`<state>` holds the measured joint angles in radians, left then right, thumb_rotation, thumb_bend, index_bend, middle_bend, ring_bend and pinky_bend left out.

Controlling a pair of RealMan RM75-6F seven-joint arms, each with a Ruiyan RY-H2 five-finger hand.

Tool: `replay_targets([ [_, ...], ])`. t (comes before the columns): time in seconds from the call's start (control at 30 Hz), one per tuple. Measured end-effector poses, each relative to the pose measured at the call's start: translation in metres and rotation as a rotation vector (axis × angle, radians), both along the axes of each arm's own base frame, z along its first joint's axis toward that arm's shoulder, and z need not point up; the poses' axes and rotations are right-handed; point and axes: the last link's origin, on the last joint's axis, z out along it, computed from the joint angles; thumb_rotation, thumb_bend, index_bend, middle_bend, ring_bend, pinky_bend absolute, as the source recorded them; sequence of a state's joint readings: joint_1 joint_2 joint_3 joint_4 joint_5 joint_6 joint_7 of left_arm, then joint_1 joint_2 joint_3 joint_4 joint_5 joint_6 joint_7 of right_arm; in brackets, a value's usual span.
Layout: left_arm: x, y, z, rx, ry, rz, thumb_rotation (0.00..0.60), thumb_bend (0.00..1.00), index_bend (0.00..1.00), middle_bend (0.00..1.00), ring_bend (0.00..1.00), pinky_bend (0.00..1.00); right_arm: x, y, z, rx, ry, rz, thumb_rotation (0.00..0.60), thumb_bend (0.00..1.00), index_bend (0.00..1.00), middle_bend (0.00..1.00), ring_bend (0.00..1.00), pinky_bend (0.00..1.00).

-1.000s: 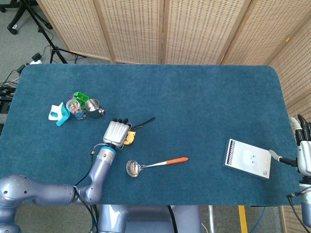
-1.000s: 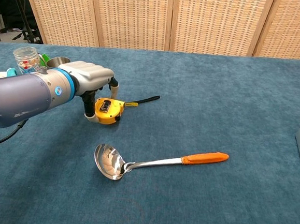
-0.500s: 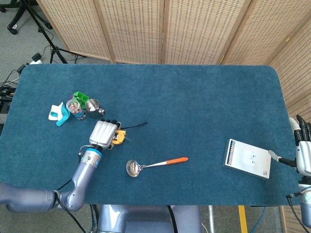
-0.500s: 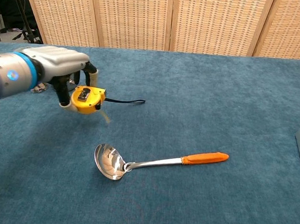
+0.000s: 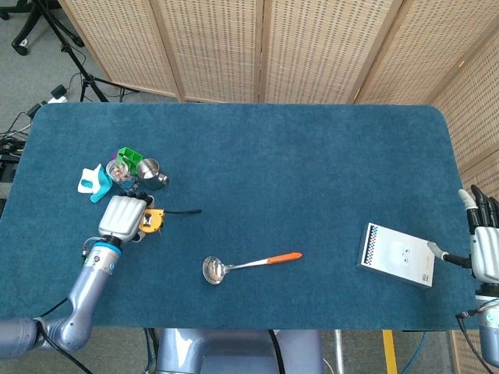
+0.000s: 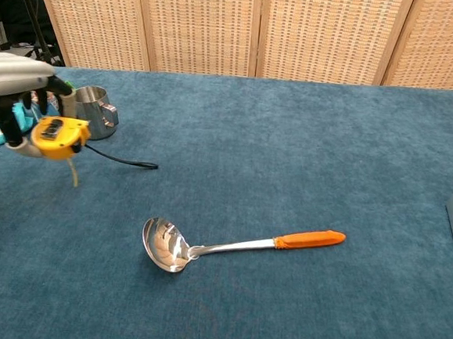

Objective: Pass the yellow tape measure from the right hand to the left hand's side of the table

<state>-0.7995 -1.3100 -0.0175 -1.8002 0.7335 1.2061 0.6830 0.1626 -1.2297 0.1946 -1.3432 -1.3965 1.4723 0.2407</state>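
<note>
chest view | left hand [image 6: 16,94] fingers hold yellow tape measure [image 6: 59,135] | right hand [image 5: 485,249] fingers apart, holding nothing

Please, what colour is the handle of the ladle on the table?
The ladle's handle is orange; the chest view shows it best.

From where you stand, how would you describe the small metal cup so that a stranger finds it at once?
Look at the blue table, at its far left part, just beyond the left hand that holds the yellow tape measure. The metal cup stands there, upright. Among the colourful plastic items beside it, it alone is shiny steel with a handle.
</note>
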Motion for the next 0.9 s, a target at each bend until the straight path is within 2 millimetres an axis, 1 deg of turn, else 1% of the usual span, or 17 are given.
replay_targets([
  [0.17, -0.019, -0.004, 0.012, 0.004, 0.022, 0.029, 0.600, 0.31, 0.72, 0.37, 0.35, 0.34, 0.002, 0.000, -0.002, 0.008, 0.004, 0.004, 0.600, 0.00, 0.00, 0.00, 0.00, 0.00],
  [0.33, -0.040, -0.002, 0.018, 0.023, 0.041, 0.068, 0.600, 0.31, 0.73, 0.38, 0.35, 0.34, 0.004, 0.001, -0.004, 0.017, 0.007, 0.011, 0.600, 0.00, 0.00, 0.00, 0.00, 0.00],
  [0.6, -0.066, 0.010, 0.019, 0.066, 0.066, 0.111, 0.600, 0.32, 0.73, 0.38, 0.35, 0.34, 0.005, 0.000, -0.006, 0.029, 0.008, 0.012, 0.600, 0.00, 0.00, 0.00, 0.00, 0.00],
  [0.9, -0.086, 0.018, 0.018, 0.094, 0.080, 0.169, 0.600, 0.32, 0.73, 0.38, 0.35, 0.34, 0.005, 0.000, -0.006, 0.030, 0.005, 0.012, 0.600, 0.00, 0.00, 0.00, 0.00, 0.00],
])
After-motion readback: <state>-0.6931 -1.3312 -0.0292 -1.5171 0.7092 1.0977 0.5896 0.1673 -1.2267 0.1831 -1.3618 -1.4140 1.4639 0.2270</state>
